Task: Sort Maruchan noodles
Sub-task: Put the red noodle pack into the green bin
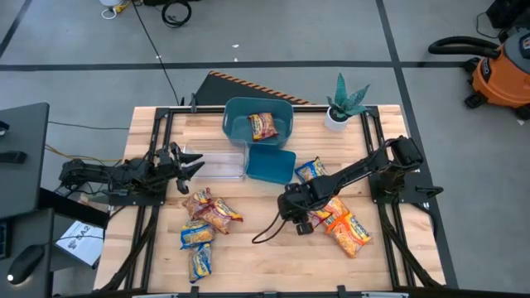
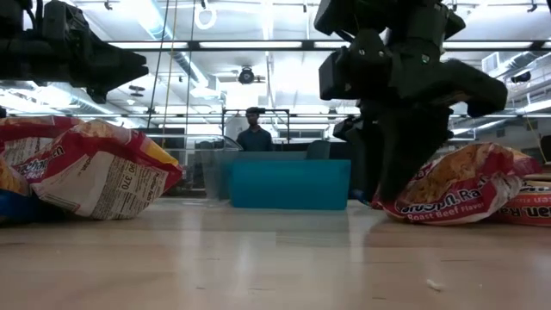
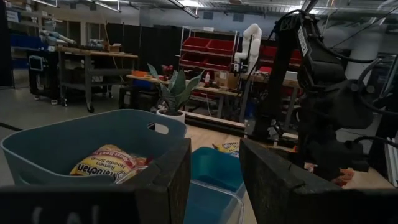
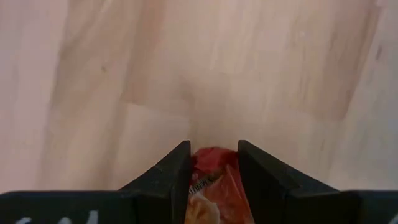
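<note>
Maruchan noodle packets lie in two heaps. Red and blue-and-yellow ones (image 1: 207,219) are on the left near side. Orange and red ones (image 1: 348,228) are on the right, and a blue-and-yellow packet (image 1: 310,169) lies beside them. One packet (image 1: 262,126) lies in the far teal bin (image 1: 234,116). My right gripper (image 1: 301,222) points down at the left end of the right heap, part open around a red packet (image 2: 465,185). My left gripper (image 1: 192,165) hovers open over the table's left side, beside the clear tray (image 1: 222,164). My right gripper has the red packet's end (image 4: 211,163) between its two parted fingers (image 4: 177,168), coming from above and pointing down. In the low view the rest of the packet (image 2: 456,211) rests on the table among the heap.
A second teal bin (image 1: 272,165) stands at mid-table in front of the first, next to the clear tray. A potted plant (image 1: 341,106) stands at the far right corner. Bare wood (image 1: 265,248) lies between the two heaps. A person (image 2: 254,133) stands in the room beyond the table.
</note>
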